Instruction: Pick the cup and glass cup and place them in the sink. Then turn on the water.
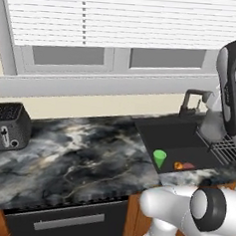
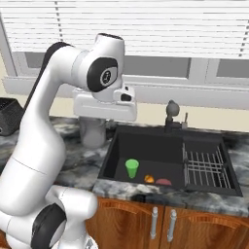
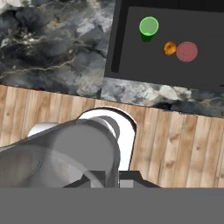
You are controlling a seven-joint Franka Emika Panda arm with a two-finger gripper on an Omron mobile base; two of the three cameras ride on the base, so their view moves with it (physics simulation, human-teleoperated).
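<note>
The green cup (image 1: pixel 159 158) (image 2: pixel 132 168) (image 3: pixel 148 27) stands upright on the floor of the black sink (image 1: pixel 178 136) (image 2: pixel 155 151) (image 3: pixel 175 72), near its front left corner. My gripper (image 2: pixel 94 124) is shut on the glass cup (image 1: pixel 213 125) (image 2: pixel 93 133) (image 3: pixel 65 153), a grey see-through tumbler that hangs below the white hand, above the floor in front of the counter. The fingertips show on either side of the tumbler's wall. At the back of the sink stands the dark faucet (image 1: pixel 191 100) (image 2: pixel 171 114), and no water stream shows from it.
A small orange object (image 3: pixel 169 48) and a round red one (image 3: pixel 187 51) lie on the sink floor beside the green cup. A wire dish rack (image 2: pixel 206 168) fills the sink's right part. A dark toaster (image 1: pixel 7 127) sits far left on the marble counter (image 1: pixel 82 157).
</note>
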